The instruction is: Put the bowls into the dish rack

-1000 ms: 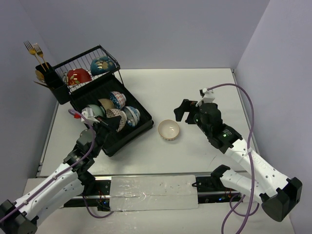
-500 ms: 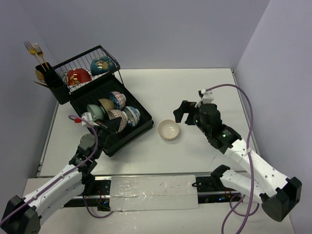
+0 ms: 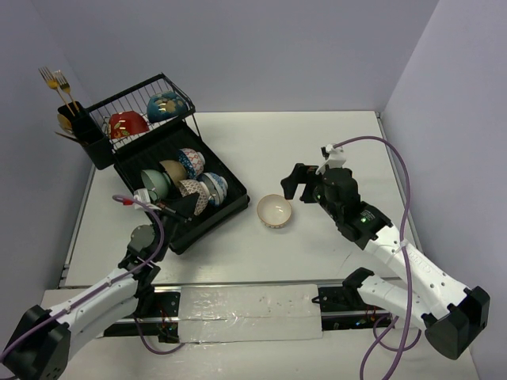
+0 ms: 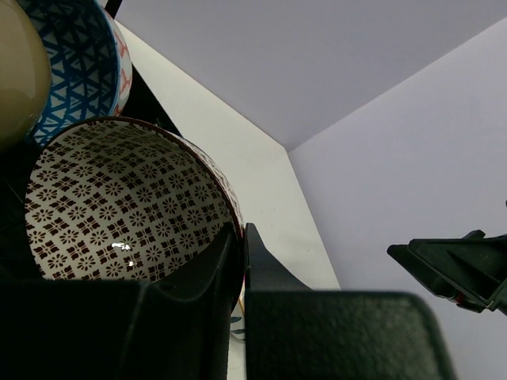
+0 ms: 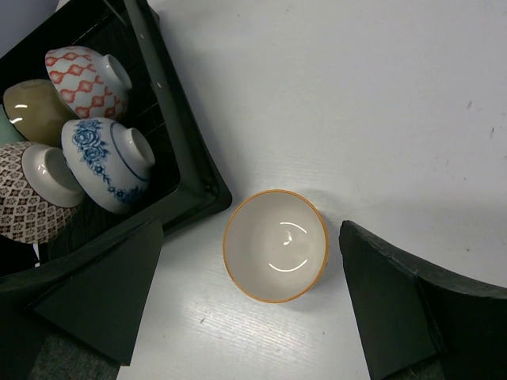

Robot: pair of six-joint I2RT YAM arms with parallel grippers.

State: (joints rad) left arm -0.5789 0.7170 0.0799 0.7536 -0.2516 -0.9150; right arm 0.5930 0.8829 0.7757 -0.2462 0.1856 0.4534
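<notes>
The small round cream ceramic bowl with an orange rim (image 3: 275,211) sits upright on the white worktop (image 3: 317,142) just beside the black dish rack (image 3: 214,222), under the right gripper (image 3: 297,188) with its jaws spread wide, while the left gripper (image 4: 241,231), pinching the rim of a brown-patterned ceramic bowl (image 4: 119,214) in the rack, has turned slightly.

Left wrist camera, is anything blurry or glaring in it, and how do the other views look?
Left wrist view: the left gripper is dark and out of focus, the brown-patterned bowl sharp with one glint. Right wrist view: crisp, curved glare inside the cream bowl. Top view: even light, soft shadows on the table.
</notes>
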